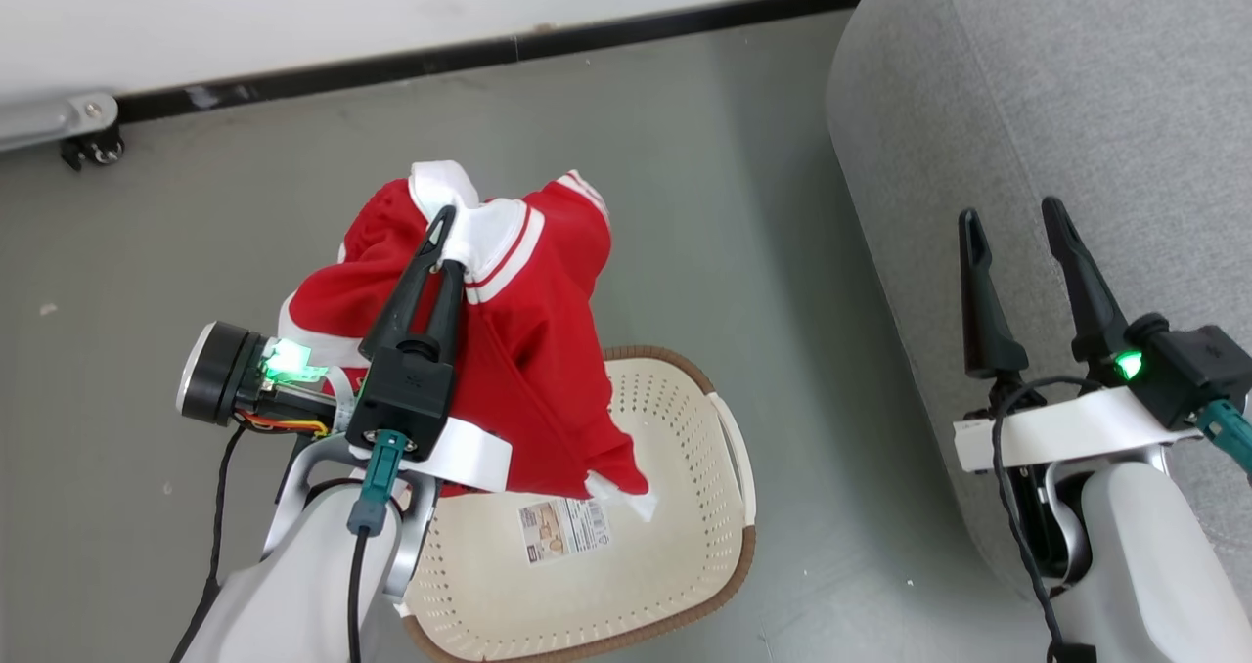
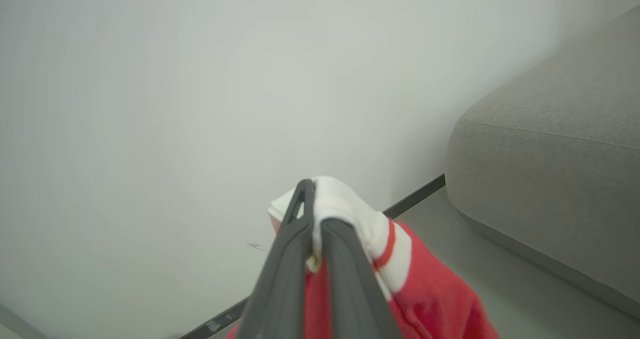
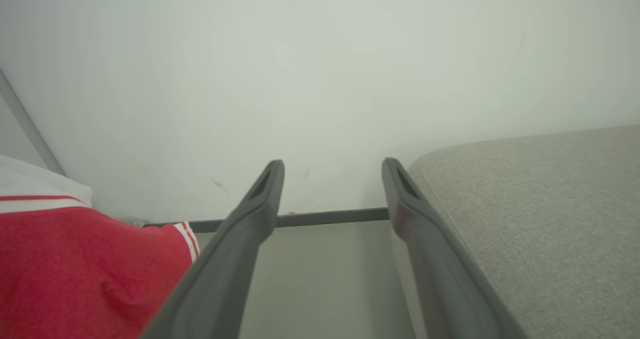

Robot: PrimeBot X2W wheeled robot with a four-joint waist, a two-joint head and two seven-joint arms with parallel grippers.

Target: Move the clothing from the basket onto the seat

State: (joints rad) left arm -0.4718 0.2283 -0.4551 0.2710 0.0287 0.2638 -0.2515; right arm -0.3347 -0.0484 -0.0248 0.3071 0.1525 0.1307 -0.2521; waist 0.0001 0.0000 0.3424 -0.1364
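1. Clothing (image 1: 528, 350): one red jersey with white striped ribbing, hanging in the air at left, over the far-left side of the basket. Not on the seat yet.
2. left gripper (image 1: 448, 243): fingers shut tight on a fold of the white ribbing (image 2: 345, 209). The left wrist view shows the cloth pinched between them. It's a small bite, and the rest of the jersey drapes free below.
3. basket (image 1: 745, 546): on the floor (image 1: 685, 174), near centre. A paper label (image 1: 564, 529) is on its bottom. The far-left part is hidden by arm and cloth, so I can't tell if more clothing is inside.
4. The jersey's low corner hangs inside the basket outline. I can't tell whether it touches.
5. right gripper (image 1: 1010, 215): fingers spread wide, holding nothing, parked over the left edge of the sofa (image 1: 1076, 86), which takes up the right side.
6. Judged step: carry the jersey right, across the strip of floor, onto the sofa.
7. Risks:
   - The low corner snags the basket rim on a sideways move without more lift, dragging or tipping the basket.
   - The ribbing slips out of the small pinch if the swing is fast, and the jersey lands on the floor.
   - A release too close to the sofa's rounded edge lets the cloth slide off.
   - The right arm sits in the carry path, so the cloth could drape over it.
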